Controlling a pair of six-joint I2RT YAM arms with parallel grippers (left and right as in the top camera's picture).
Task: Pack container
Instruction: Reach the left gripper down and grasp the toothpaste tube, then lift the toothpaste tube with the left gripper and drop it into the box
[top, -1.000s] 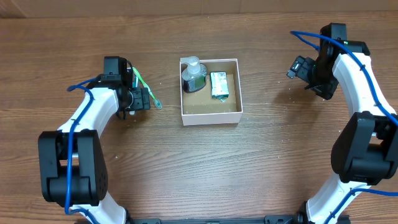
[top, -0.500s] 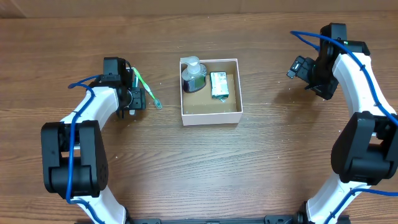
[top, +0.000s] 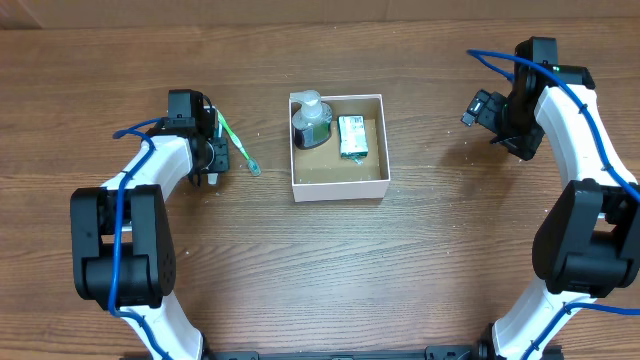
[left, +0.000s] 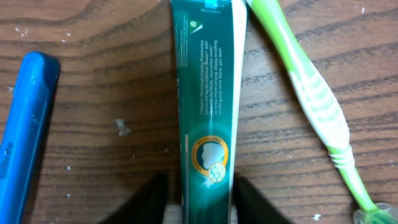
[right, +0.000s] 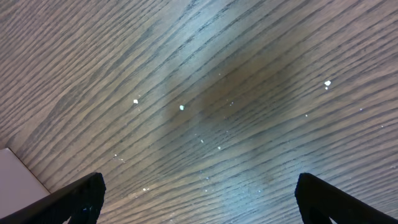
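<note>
The container (top: 338, 186), a white-walled square box with a brown floor, sits at the table's middle. In it stand a clear pump soap bottle (top: 311, 125) and a green packet (top: 351, 136). Left of it, my left gripper (top: 213, 155) is down on the table. In the left wrist view a dark green toothpaste tube (left: 208, 93) lies flat between the jaws of my left gripper (left: 202, 196). Both dark fingers (left: 146, 202) are closing in on its sides. My right gripper (top: 480, 108) hovers wide open over bare wood (right: 199, 193), right of the container.
A green toothbrush (left: 311, 93) (top: 237, 147) lies just right of the tube, its head toward the container. A blue object (left: 25, 130) lies left of the tube. A white corner (right: 15, 177) shows at the right wrist view's lower left.
The left jaws have closed in from wide open to near the sides of the toothpaste tube and are still closing, and the left arm has shifted slightly. The right arm has not moved.
</note>
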